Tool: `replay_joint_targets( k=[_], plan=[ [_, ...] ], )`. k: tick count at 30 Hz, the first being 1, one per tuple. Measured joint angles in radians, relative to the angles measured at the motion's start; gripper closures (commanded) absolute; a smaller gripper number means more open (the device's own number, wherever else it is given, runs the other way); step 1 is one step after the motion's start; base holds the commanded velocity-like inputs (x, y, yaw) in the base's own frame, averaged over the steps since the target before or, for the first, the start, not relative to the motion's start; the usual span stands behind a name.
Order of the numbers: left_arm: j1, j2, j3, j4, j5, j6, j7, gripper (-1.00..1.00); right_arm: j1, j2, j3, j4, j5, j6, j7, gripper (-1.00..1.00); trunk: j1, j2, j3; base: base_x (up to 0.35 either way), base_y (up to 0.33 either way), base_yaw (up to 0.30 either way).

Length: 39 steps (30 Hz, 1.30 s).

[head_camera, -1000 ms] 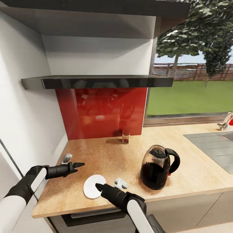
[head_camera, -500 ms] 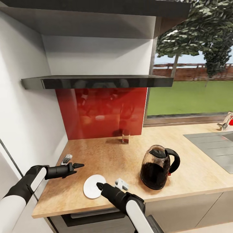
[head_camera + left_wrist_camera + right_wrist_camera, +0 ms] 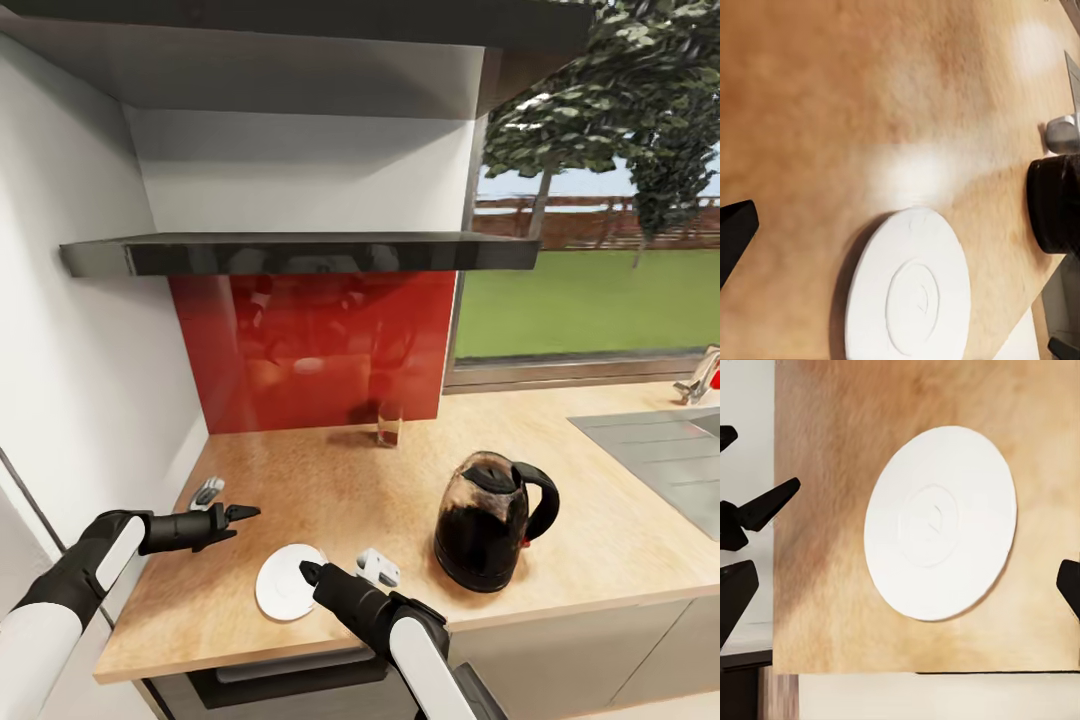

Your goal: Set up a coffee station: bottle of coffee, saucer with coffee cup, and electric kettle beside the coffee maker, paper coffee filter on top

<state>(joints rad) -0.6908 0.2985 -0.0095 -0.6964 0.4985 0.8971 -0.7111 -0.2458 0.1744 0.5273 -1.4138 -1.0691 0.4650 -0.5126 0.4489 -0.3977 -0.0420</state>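
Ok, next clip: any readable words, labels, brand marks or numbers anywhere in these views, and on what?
None can be read.
The electric kettle: dark body, no legible mark.
The saucer: plain white; only a raised ring and a faint mark at its centre, not a readable character.
The small glass container by the red backsplash: no visible label.
The two small grey-white items on the countertop: too small to show any text.

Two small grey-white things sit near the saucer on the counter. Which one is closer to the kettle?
The one beside the right gripper: the small grey-white object between the saucer and the kettle. The other lies by the wall.
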Motion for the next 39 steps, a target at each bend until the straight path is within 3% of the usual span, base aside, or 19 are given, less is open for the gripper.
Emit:
replay_joint_targets(
  k=[21,31,39],
  plan=[
    [0.001,-0.005,-0.002,0.011,-0.006,0.001,0.001,-1.00,0.000,0.000,0.000,0.004,-0.002,-0.001,-0.001,-1.00,0.000,0.000,0.000,0.036,0.000,0.000],
    [0.008,-0.034,-0.004,0.012,-0.008,-0.001,0.004,-1.00,0.000,0.000,0.001,0.009,-0.027,-0.001,-0.001,-1.00,0.000,0.000,0.000,0.000,0.000,0.000],
    [0.030,-0.037,-0.004,0.012,-0.007,-0.001,0.044,-1.00,0.000,0.000,0.031,0.010,-0.035,-0.001,-0.002,-1.00,0.000,0.000,0.000,0.000,0.000,0.000]
  ],
)
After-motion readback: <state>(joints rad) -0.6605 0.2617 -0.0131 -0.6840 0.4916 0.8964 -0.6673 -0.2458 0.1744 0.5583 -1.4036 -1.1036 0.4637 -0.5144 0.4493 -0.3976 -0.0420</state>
